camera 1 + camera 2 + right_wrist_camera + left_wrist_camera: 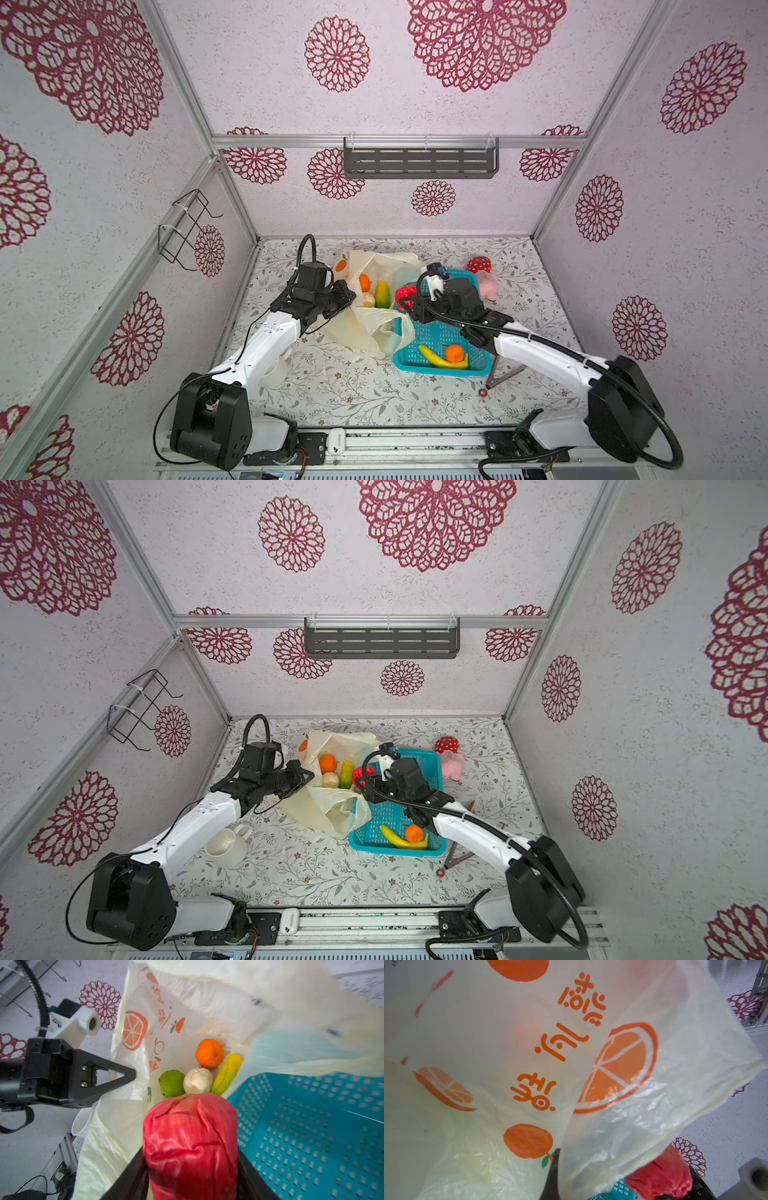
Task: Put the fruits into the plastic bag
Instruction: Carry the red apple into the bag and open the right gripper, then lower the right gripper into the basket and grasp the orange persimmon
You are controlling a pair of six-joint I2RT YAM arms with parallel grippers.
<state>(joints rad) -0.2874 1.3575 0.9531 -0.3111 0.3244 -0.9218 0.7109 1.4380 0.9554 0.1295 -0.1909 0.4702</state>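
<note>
The left jaws are clenched on the rim of the plastic bag (361, 332), which lies open on the desk (353, 395) against the teal basket (436, 332). The right jaws grasp the red apple (191, 1136) at the bag's mouth. Inside the bag lie an orange (209, 1053), a green ball (171, 1083), a beige fruit (197, 1080) and a yellow-green oblong fruit (226, 1074). A banana (440, 360) and a second orange (454, 353) sit in the basket.

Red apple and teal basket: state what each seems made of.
The red apple looks like soft foam or rubber, matte: its skin is creased and wrinkled. The teal basket looks like hard moulded plastic, faintly shiny: straight walls with regular slots.
</note>
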